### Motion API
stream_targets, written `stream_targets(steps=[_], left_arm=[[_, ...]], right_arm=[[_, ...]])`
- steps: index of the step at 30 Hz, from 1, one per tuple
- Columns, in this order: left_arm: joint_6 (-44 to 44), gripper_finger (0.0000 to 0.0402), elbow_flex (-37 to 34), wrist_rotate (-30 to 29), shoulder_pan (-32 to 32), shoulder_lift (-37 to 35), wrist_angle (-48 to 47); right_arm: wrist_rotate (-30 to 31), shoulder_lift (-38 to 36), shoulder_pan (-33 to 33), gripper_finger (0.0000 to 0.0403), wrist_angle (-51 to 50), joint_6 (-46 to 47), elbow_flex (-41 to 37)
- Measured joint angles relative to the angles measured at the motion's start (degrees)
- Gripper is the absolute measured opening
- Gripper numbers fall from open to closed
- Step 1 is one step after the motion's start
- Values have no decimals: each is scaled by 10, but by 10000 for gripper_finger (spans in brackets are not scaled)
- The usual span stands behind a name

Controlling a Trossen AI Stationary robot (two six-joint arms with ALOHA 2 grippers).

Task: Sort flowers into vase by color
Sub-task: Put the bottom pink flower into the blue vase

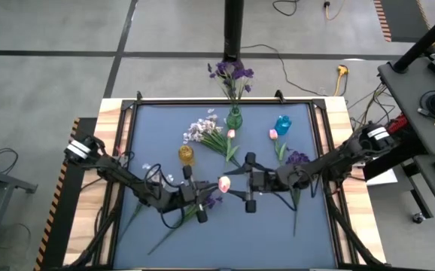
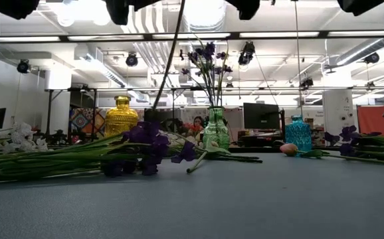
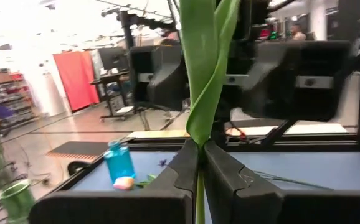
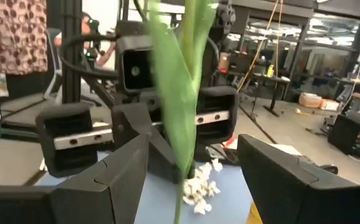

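My left gripper [image 3: 200,149] is shut on the green stem of a pink tulip-like flower, whose bud [image 1: 224,183] stands above the fingers over the table's middle. Facing it, my right gripper [image 4: 192,155] is open, its fingers on either side of the flower's long leaf [image 4: 179,118] without touching it. In the low view the stem [image 2: 171,60] slants up out of the picture. A green vase [image 1: 234,118] at the far edge holds purple flowers [image 1: 231,73]. A blue vase [image 1: 282,124] and a yellow vase [image 1: 186,154] stand without flowers. My left gripper pinches the stem at the base of its leaf [image 3: 199,138] between its two fingers. The fingers [image 3: 183,168] lie level, coming from the table's left, across the stem. The flower stands upright, bud on top; where its lower end hangs does not show.
White sprays [image 1: 202,129] and a pink bud [image 1: 231,134] lie near the green vase. Another pink flower [image 1: 274,135] and a purple cluster [image 1: 298,158] lie on the right. More purple blossoms [image 1: 210,202] and long stems [image 1: 161,241] lie under my left arm.
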Motion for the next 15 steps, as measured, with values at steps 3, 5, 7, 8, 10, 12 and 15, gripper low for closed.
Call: stream_targets(steps=[3, 5, 7, 8, 10, 12, 15], left_arm=[[-2, 0, 0, -8, 1, 1, -3], [-2, 0, 1, -10, 2, 1, 0], [-3, 0, 1, -14, 3, 1, -1], [-3, 0, 1, -14, 4, 1, -1], [-3, 0, 1, -15, 5, 1, 0], [-3, 0, 1, -15, 6, 1, 0], [-3, 0, 1, -15, 7, 1, 0]], right_arm=[[0, 9, 0, 237, 2, -1, 5], [1, 9, 0, 237, -1, 2, 5], [2, 10, 0, 233, 2, 4, 6], [2, 10, 0, 230, 2, 5, 9], [2, 11, 0, 221, 0, 7, 14], [2, 13, -3, 211, 1, 8, 21], [2, 16, -7, 191, -3, 14, 30]])
